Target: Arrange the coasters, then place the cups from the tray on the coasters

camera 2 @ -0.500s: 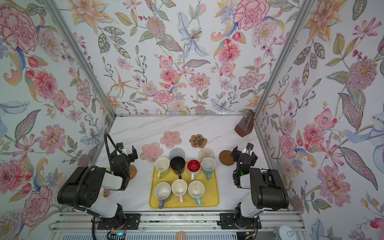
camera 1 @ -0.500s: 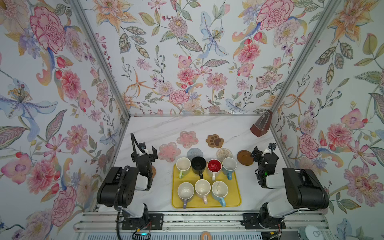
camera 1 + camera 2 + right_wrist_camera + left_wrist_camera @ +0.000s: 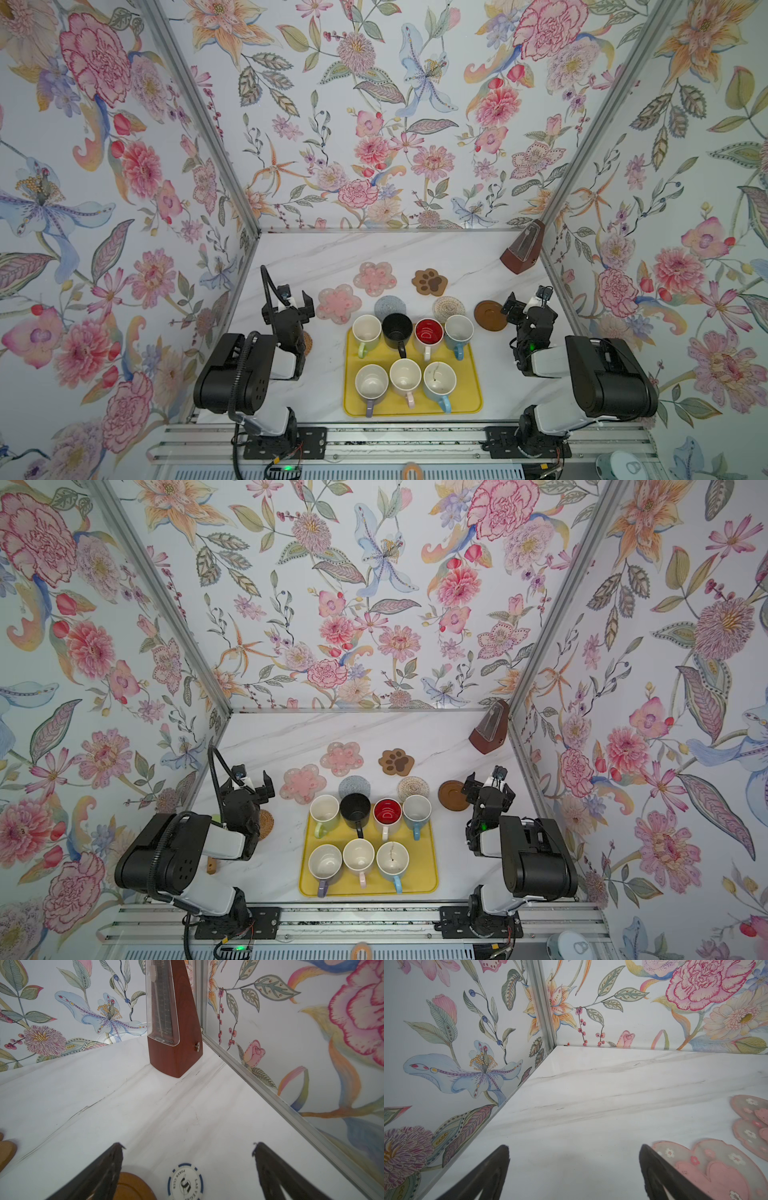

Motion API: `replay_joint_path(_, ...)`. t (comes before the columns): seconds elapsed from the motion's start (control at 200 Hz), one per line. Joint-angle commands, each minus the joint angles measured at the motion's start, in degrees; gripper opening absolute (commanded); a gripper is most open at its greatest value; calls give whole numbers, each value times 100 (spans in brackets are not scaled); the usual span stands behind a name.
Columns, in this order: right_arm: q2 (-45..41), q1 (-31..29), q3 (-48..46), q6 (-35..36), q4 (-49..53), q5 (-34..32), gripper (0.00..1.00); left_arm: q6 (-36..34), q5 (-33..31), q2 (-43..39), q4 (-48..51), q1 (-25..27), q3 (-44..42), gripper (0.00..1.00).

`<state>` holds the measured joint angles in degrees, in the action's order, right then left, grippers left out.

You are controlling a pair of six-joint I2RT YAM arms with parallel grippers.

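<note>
Seven cups (image 3: 405, 376), seven coasters (image 3: 338, 303), one tray (image 3: 470, 374), one metronome (image 3: 521, 253), one poker chip (image 3: 185, 1182).

Tabletop (image 3: 591, 1118): white marble-look, smooth, faint sheen.
Metronome (image 3: 176, 1059): wood-grain body, clear plastic front.
Pink flower coaster (image 3: 708, 1169): translucent, matt.
Round coaster (image 3: 491, 316): smooth dark wood.
Red-lined mug (image 3: 429, 331): glossy glaze.
Corner post (image 3: 543, 1005): brushed metal.

Your marble tabletop (image 3: 332, 249) holds the yellow tray (image 3: 469, 386) at six o'clock, coasters (image 3: 374, 278) across the middle, a metronome (image 3: 521, 253) at two o'clock, and a poker chip (image 3: 185, 1183) beside the wooden coaster (image 3: 486, 316).
</note>
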<state>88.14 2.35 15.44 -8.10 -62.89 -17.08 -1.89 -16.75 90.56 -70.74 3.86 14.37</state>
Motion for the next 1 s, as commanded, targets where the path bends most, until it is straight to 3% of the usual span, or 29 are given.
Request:
replay_joint_path(0.0, 72, 14, 109, 63, -117, 29, 99, 60, -48, 37, -46, -54, 110, 99)
replay_joint_path(0.395, -23, -28, 124, 65, -66, -159, 99, -31, 10, -50, -137, -26, 32, 99)
replay_joint_path(0.48, -228, -51, 287, 169, 380, -22, 99, -259, -45, -871, 473, 186, 56, 99)
replay_joint_path(0.55, -578, -352, 1018, 57, 2197, -992, 99, -305, -602, -1613, 1400, 406, 298, 99)
replay_joint_path(0.605, -763, -333, 1785, -445, 3845, -1042, 99, 90, -937, -2166, 2271, 429, 571, 99)
replay_joint_path(0.696, -887, -323, 2368, -1100, 4843, -1297, 99, 976, -1041, -2930, 2986, 414, 837, 99)
replay_joint_path(0.776, -1132, -255, 2571, -1256, 5573, -674, 99, 1850, -1203, -3517, 3433, 406, 845, 99)
replay_joint_path(0.881, -1580, -235, 2332, -1396, 6018, 223, 99, 1993, -749, -3865, 3338, 206, 603, 99)
replay_joint_path(0.996, -2029, -235, 2007, -1742, 6568, 968, 94, 2039, -454, -3878, 4191, 113, 877, 99)
